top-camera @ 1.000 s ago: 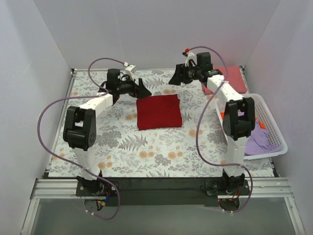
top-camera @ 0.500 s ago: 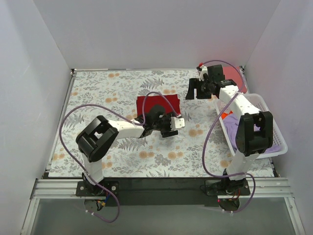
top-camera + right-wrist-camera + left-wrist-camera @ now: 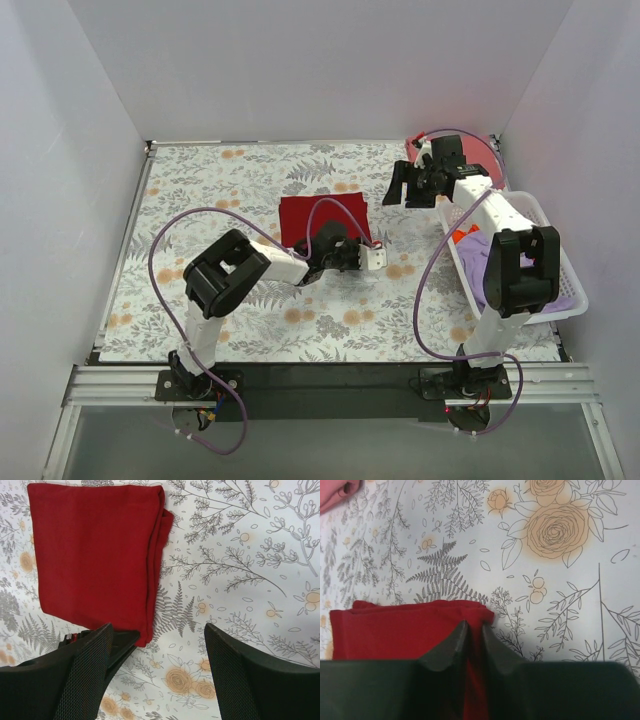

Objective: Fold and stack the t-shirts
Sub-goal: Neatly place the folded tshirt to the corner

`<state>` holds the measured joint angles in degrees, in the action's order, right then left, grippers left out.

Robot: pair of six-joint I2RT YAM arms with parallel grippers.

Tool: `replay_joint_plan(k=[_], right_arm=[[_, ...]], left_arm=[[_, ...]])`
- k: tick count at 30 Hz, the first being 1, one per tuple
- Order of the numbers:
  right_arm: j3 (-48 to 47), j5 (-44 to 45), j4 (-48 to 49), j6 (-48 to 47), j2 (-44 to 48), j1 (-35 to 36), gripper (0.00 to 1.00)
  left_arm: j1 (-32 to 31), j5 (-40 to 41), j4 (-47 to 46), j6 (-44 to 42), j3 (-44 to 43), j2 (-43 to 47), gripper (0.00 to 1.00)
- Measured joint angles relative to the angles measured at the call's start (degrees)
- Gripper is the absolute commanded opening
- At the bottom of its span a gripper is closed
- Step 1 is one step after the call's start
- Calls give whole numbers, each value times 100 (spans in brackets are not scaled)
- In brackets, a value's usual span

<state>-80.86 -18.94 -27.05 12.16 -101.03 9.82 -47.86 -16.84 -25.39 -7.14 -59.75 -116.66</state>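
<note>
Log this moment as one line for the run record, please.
stage: crimson t-shirt folded flat | left end effector: nearly shut at its corner, grasp unclear | right end effector: open, holding nothing

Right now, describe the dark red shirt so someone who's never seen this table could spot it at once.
Start with the floral cloth and look near its middle. The crimson shirt lies there, folded into a flat square. It is the only deep red thing, and the paler pink shirt sits in the far right corner.

Crimson t-shirt (image 3: 298, 218), neatly folded, flat.
</note>
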Motion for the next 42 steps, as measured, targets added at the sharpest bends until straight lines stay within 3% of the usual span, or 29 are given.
replay_joint_plan(k=[1, 6, 14, 19, 35, 42], right_arm=[[0, -20, 4, 57, -15, 4, 80], [129, -197, 164, 439, -61, 9, 80], [726, -695, 935, 1484, -243, 44, 94], [1108, -831, 1512, 2142, -271, 192, 98], [1469, -1069, 2623, 4019, -1073, 809, 98], [1182, -990, 3305, 4538, -1521, 1036, 88]], left_arm=[[2, 15, -33, -26, -2, -15, 0], [68, -33, -31, 85, -4, 11, 0], [507, -319, 234, 813, -2, 472, 0], [664, -439, 238, 1104, -33, 730, 0], [691, -463, 267, 1620, -181, 754, 0], [691, -466, 221, 1718, -181, 785, 0]])
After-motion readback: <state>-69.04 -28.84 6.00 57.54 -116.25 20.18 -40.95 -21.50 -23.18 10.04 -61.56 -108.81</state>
